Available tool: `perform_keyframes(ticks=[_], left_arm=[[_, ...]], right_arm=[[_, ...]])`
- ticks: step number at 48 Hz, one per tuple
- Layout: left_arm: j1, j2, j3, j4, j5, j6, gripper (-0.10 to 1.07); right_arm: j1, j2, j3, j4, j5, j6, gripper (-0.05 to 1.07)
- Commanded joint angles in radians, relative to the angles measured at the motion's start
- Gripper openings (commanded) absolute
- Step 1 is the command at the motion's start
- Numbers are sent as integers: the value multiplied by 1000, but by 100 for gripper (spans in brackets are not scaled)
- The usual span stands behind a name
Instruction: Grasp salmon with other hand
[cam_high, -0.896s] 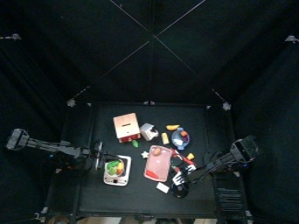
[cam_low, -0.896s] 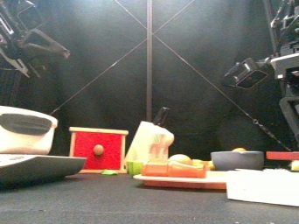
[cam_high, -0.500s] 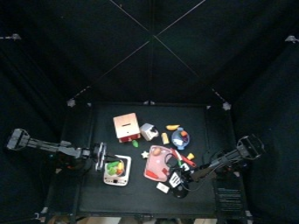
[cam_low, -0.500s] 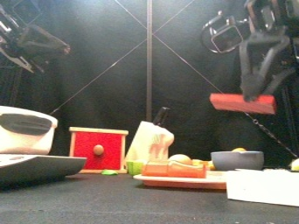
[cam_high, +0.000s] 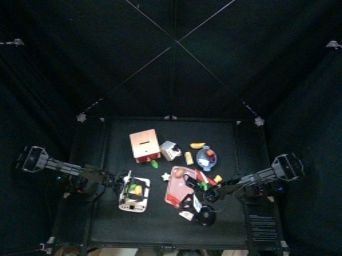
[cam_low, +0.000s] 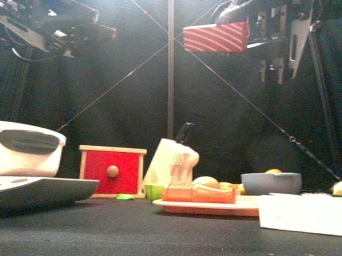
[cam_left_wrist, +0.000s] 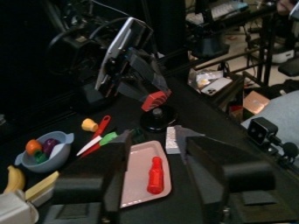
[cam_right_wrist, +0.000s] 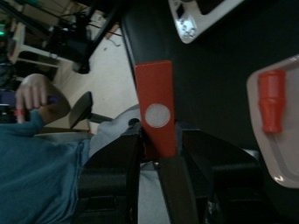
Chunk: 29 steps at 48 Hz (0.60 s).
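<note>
- the salmon (cam_low: 215, 37) is up in the air, high above the bench (cam_low: 147, 232), on the right side of my front view.
- it is not touching anything on the bench. it lies almost flat.
- the right end effector (cam_right_wrist: 156, 144) is pinching the salmon. in its wrist view i see one end of the slab stuck between the two jaws, and the rest pokes out past them.
- the left end effector (cam_left_wrist: 146, 188) is spread wide and holds nothing. it hangs high on the left, well apart from the salmon.
- down under the salmon i see a pink tray (cam_left_wrist: 135, 179) with a small red piece (cam_left_wrist: 156, 173) lying on it.
- a tan box with a red face (cam_low: 112, 172) stands on the bench to the left, and a blue bowl (cam_low: 271, 183) sits to the right.
- past the curtains, the right wrist view shows a person's hand (cam_right_wrist: 33, 92) and blue sleeve (cam_right_wrist: 35, 166).
</note>
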Motion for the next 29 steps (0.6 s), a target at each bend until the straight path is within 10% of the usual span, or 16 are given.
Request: perform_keyframes(ticks=[1, 29], left_arm=[[-2, 78, -64, 54, -46, -2, 94], [25, 423, -310, 130, -193, 175, 96]], right_arm=[[-17, -20, -5, -29, -78, 0, 53], [-26, -5, -8, -40, -104, 3, 53]])
